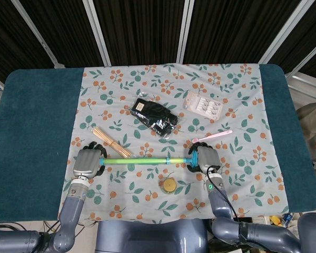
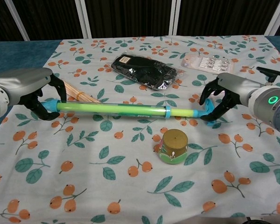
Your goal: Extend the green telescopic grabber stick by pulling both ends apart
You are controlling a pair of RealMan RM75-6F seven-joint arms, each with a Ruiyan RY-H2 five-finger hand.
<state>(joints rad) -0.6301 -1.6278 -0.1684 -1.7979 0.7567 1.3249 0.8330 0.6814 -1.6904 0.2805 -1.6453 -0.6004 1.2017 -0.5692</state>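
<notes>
Stick [image 1: 147,160] lies flat on the desk [image 1: 37,132], long axis running left-right across the near middle of the floral cloth [image 1: 237,95]. One hand sits at each end, so the pull goes straight along that axis, left end leftward, right end rightward.

Left hand [image 2: 35,93] wraps the blue left tip, fingers curled around it, gripping. Right hand [image 2: 224,95] has its fingers curled over the blue T-handle at the right end; looks like a grip, though contact under the fingers is partly hidden. Both are equally close, each already at its own end.

Stick looks mostly collapsed, only a short thin section showing near the handle; extension not yet done by my read.

Room: bundle of sticks [image 1: 110,141] just behind the left end, touching or nearly so. Small jar [image 2: 173,145] just in front of the right half. Pink spoon [image 1: 213,136] behind the right hand. Black packet [image 1: 154,116] and a clear pack [image 1: 203,105] well behind. Open cloth beyond both ends, enough for outward travel.
</notes>
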